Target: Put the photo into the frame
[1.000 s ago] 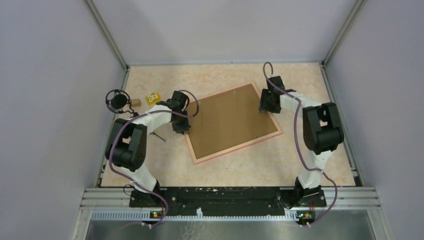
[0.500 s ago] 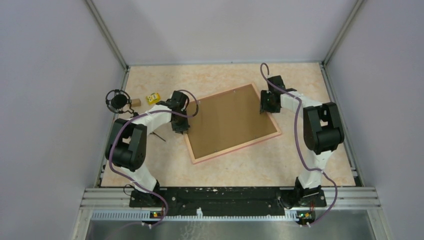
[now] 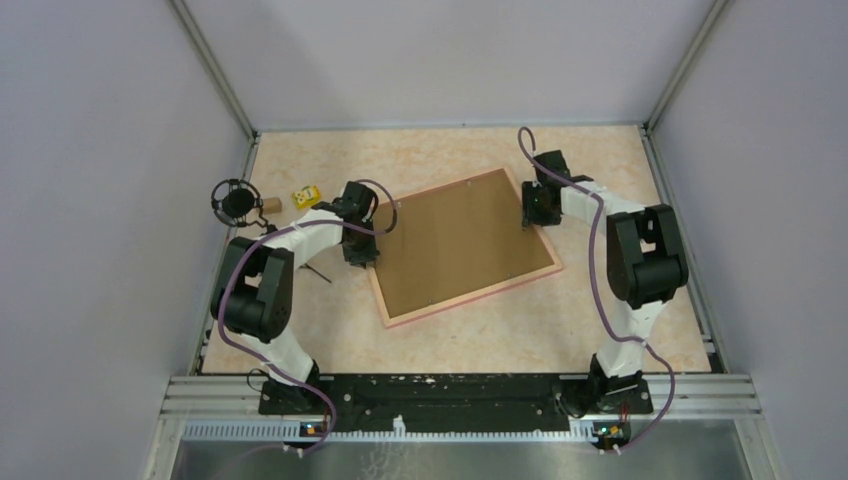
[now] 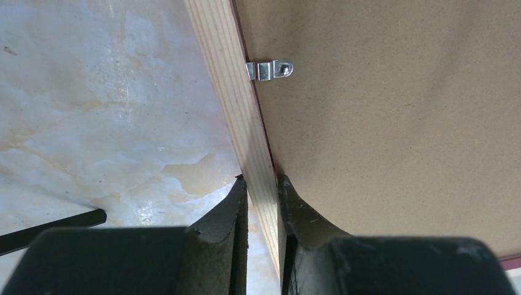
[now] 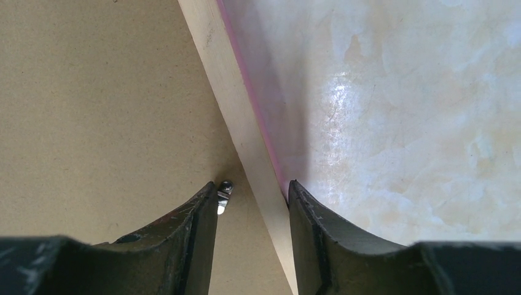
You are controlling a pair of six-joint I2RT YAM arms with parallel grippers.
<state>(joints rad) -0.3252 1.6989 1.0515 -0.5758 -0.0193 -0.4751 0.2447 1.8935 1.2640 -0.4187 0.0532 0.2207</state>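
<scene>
The salmon-pink frame [image 3: 470, 297] lies face down and tilted on the marbled table, with a brown backing board [image 3: 460, 240] filling it. The photo is hidden. My left gripper [image 3: 362, 258] is at the frame's left rail; in the left wrist view the gripper [image 4: 261, 181] is shut on the pale wooden rail [image 4: 227, 74], just below a metal clip [image 4: 270, 69]. My right gripper [image 3: 537, 212] is at the right rail. In the right wrist view it [image 5: 252, 187] is open and straddles the rail [image 5: 227, 80], one finger over the board beside a clip [image 5: 223, 198], the other at the pink outer edge.
A small yellow item [image 3: 306, 196], a little brown block [image 3: 271, 205] and a black round object [image 3: 237, 202] sit at the far left. A thin black rod [image 3: 318, 271] lies near my left gripper. Enclosure walls bound the table on three sides.
My right gripper has turned slightly and is closing at the frame's right rail. The left arm and the frame have not visibly moved.
</scene>
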